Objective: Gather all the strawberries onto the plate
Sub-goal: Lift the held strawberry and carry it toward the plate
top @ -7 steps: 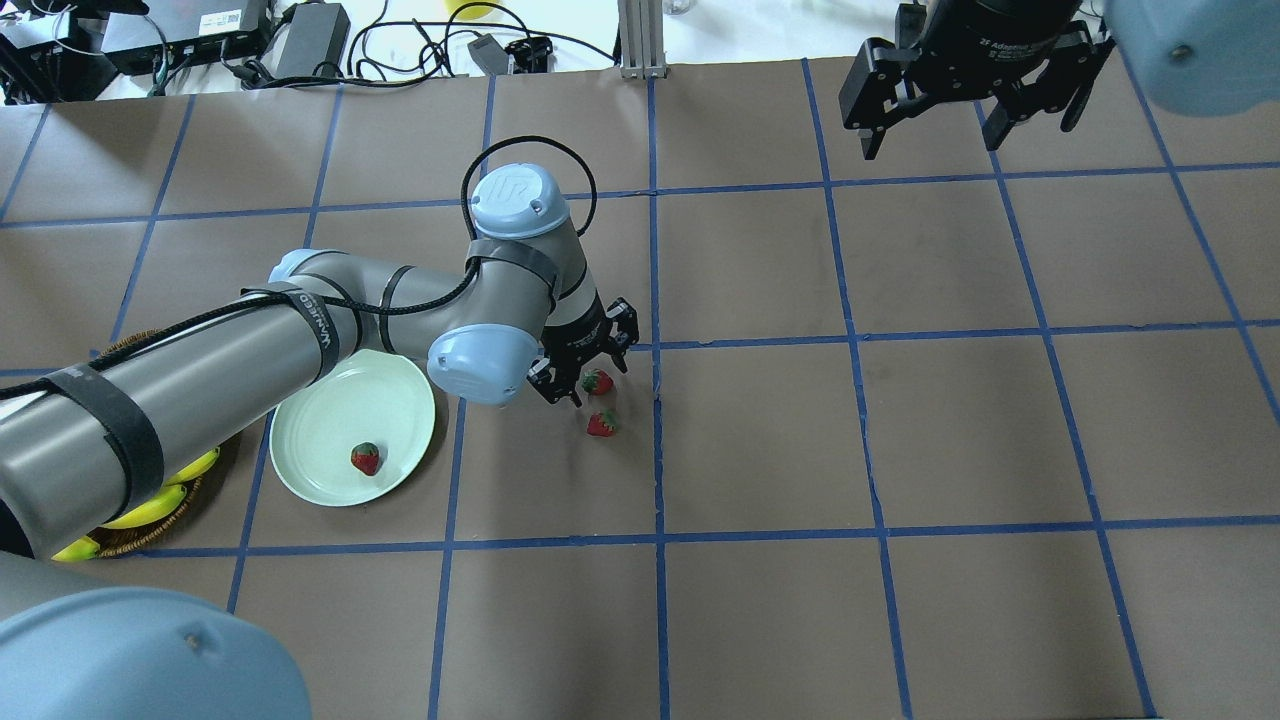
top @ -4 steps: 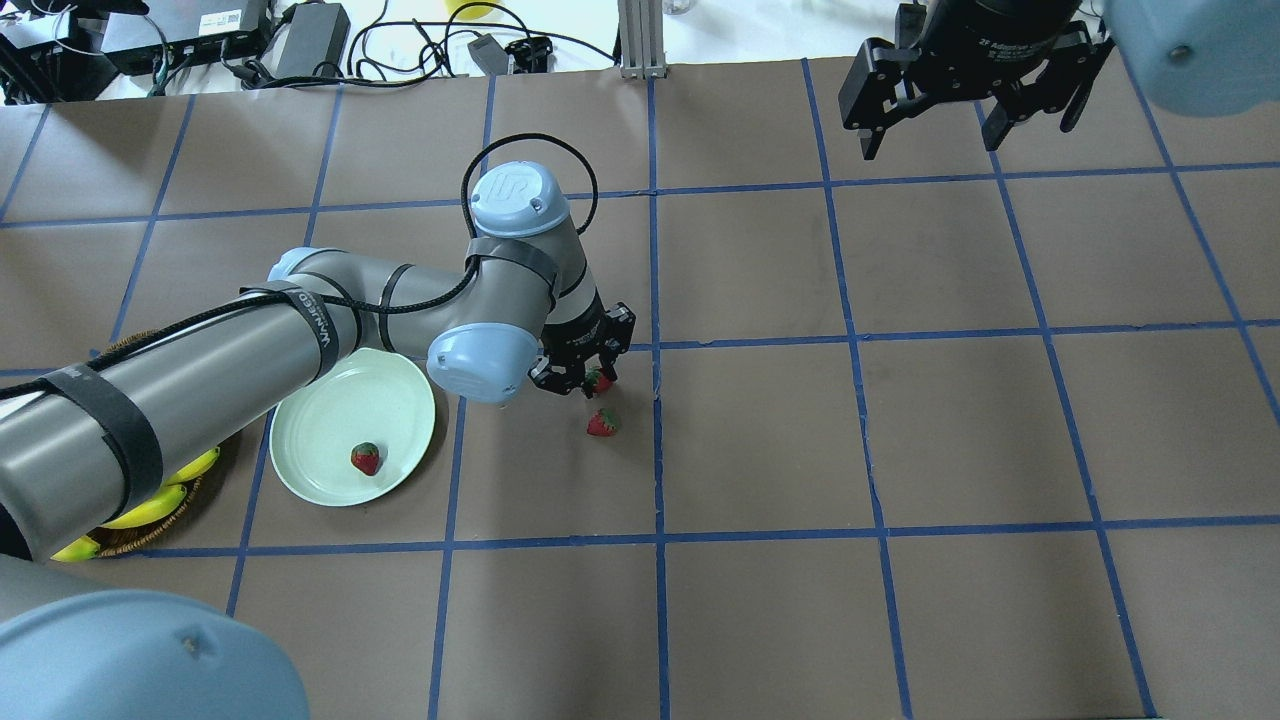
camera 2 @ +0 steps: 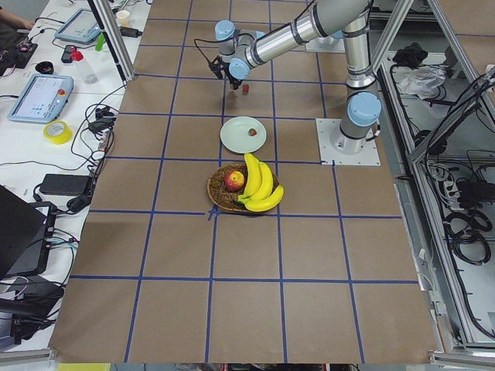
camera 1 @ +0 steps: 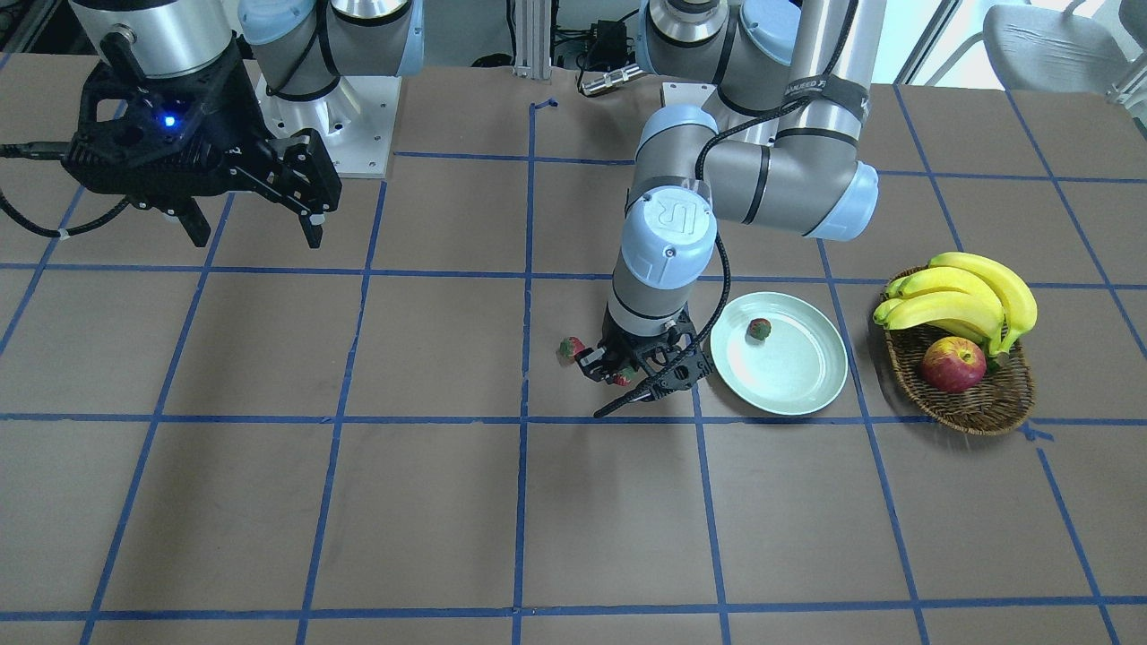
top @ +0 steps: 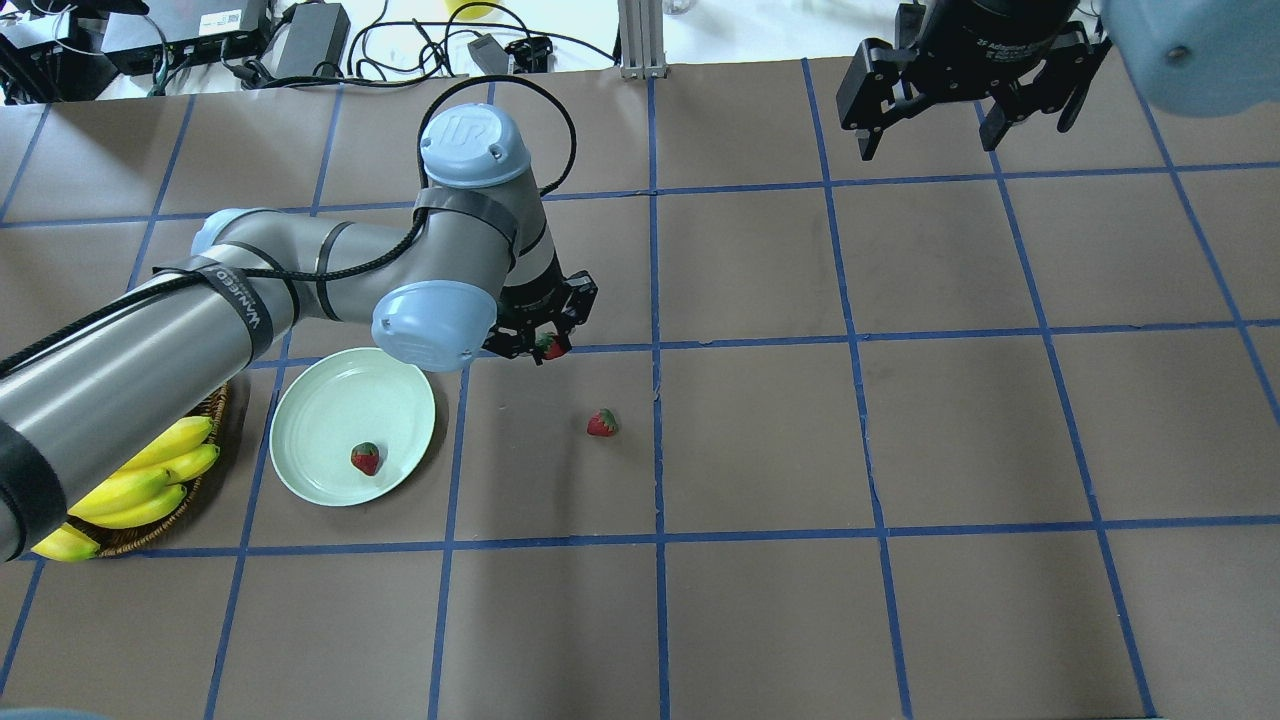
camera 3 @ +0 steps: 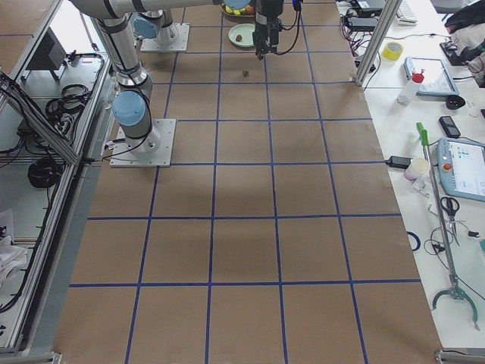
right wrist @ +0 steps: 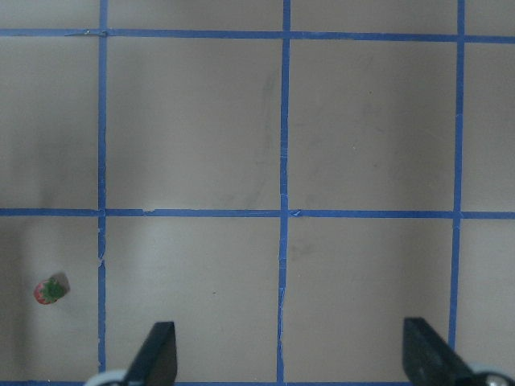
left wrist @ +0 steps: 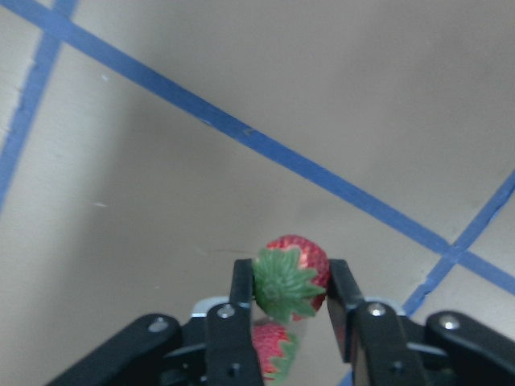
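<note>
— On the brown table with blue tape lines, how many tiny red strawberries with green leafy caps are there?

— Three. One strawberry lies in the round, pale green, shiny plate. One strawberry lies on the table by itself, well apart from the plate. The last strawberry is pinched in the left claw, up off the table, near the plate's rim but not over it.

— How many plates?

— Just one. There is also one brown wicker basket just beside the plate. It has one bunch of yellow bananas and one red-yellow apple in it.

— And claws?

— Two. The left claw's two black fingers squeeze the berry from both sides. The right claw hangs up high on the robot's right side, well apart from everything else. Its fingers are wide apart and hold nothing.

— What changed from a moment ago?

— Before, the left claw was low at the table, closing around that berry right next to the lone one. Now it has gone up and slid toward the plate, and the berry went with it. The lone berry, the berry in the plate and the right claw stayed where they were.
</note>
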`<control>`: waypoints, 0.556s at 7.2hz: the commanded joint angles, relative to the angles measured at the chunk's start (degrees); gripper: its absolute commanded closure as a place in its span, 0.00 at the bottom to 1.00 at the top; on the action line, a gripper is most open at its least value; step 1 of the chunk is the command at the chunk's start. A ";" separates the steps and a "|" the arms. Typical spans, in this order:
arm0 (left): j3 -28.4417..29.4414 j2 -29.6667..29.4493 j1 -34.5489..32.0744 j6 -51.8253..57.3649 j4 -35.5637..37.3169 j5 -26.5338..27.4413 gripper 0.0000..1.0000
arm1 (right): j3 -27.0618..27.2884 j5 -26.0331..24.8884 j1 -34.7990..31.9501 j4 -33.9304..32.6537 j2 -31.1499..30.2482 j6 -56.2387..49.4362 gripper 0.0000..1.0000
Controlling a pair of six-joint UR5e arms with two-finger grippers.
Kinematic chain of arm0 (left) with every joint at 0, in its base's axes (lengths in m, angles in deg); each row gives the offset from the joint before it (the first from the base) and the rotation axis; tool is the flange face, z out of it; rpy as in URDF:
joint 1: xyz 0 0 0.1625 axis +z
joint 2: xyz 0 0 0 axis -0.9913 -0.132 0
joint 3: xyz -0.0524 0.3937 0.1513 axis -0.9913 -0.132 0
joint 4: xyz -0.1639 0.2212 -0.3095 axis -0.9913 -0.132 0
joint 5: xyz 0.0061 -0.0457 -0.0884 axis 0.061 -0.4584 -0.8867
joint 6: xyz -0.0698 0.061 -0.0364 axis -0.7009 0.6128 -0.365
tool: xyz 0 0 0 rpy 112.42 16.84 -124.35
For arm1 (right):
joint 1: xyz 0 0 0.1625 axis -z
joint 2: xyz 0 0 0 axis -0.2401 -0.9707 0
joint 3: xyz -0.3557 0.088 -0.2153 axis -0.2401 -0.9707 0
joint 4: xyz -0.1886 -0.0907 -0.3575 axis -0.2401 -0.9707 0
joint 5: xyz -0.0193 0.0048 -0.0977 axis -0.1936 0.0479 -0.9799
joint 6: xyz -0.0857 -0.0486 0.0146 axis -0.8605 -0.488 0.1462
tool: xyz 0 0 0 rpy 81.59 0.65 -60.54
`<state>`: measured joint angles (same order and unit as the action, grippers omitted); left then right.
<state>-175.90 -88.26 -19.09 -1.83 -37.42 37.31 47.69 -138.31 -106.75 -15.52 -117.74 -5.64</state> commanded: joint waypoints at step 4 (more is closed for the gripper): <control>-4.88 5.40 13.49 16.50 -11.23 6.80 1.00 | -0.01 0.73 -0.04 -0.42 0.12 0.26 0.00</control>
<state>-178.28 -83.07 -9.80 10.77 -47.97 43.70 47.64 -137.67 -106.65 -15.98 -117.62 -5.45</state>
